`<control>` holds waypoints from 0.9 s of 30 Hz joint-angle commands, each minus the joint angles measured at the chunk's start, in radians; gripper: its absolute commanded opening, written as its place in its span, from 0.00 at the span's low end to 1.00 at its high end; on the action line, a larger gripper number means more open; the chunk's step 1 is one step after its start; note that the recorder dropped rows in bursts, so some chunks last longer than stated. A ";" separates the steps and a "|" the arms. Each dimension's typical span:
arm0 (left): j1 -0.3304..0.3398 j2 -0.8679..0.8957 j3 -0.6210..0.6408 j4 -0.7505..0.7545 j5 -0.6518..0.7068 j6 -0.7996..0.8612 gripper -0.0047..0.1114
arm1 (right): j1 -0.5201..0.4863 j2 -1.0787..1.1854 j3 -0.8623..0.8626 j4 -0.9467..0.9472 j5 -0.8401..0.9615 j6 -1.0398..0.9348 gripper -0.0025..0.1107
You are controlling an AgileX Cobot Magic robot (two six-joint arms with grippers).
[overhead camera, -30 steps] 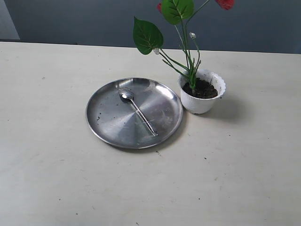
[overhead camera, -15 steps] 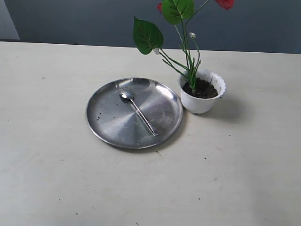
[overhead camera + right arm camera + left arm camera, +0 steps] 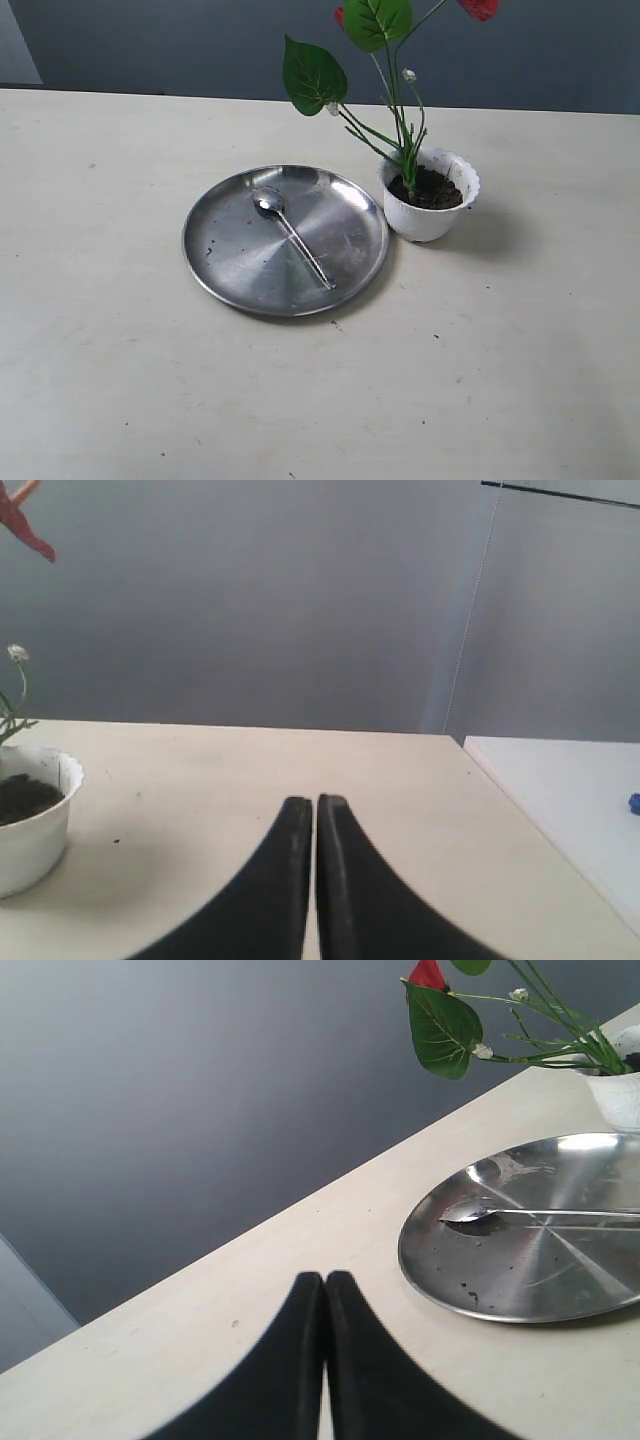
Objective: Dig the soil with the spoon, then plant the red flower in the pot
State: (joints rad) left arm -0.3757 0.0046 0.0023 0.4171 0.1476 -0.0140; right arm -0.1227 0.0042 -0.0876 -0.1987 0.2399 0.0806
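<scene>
The white scalloped pot (image 3: pixel 431 208) stands right of the steel plate, filled with dark soil (image 3: pixel 433 190). The red flower (image 3: pixel 400 110) stands upright in that soil, its green leaves and red blooms reaching the top edge of the exterior view. The silver spoon (image 3: pixel 291 236) lies on the plate, bowl toward the back. Neither gripper shows in the exterior view. My left gripper (image 3: pixel 325 1278) is shut and empty, off the plate's edge, with the spoon (image 3: pixel 520 1213) beyond it. My right gripper (image 3: pixel 316 802) is shut and empty, well to the side of the pot (image 3: pixel 30 820).
A round steel plate (image 3: pixel 240 270) with a few soil crumbs sits mid-table. A grey wall rises behind the table. In the right wrist view the table's side edge (image 3: pixel 520 810) runs beside a pale floor.
</scene>
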 commanded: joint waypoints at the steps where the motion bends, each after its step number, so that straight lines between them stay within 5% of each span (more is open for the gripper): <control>1: -0.007 -0.005 -0.002 -0.008 -0.012 -0.006 0.05 | -0.008 -0.004 0.078 -0.006 -0.034 -0.007 0.05; 6: -0.007 -0.005 -0.002 -0.008 -0.012 -0.006 0.05 | -0.008 -0.004 0.088 0.013 0.081 -0.007 0.05; 27: -0.007 -0.005 -0.002 -0.008 -0.012 -0.006 0.05 | -0.008 -0.004 0.088 0.016 0.080 -0.007 0.05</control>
State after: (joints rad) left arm -0.3757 0.0046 0.0023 0.4171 0.1476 -0.0140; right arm -0.1254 0.0042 -0.0023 -0.1823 0.3219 0.0787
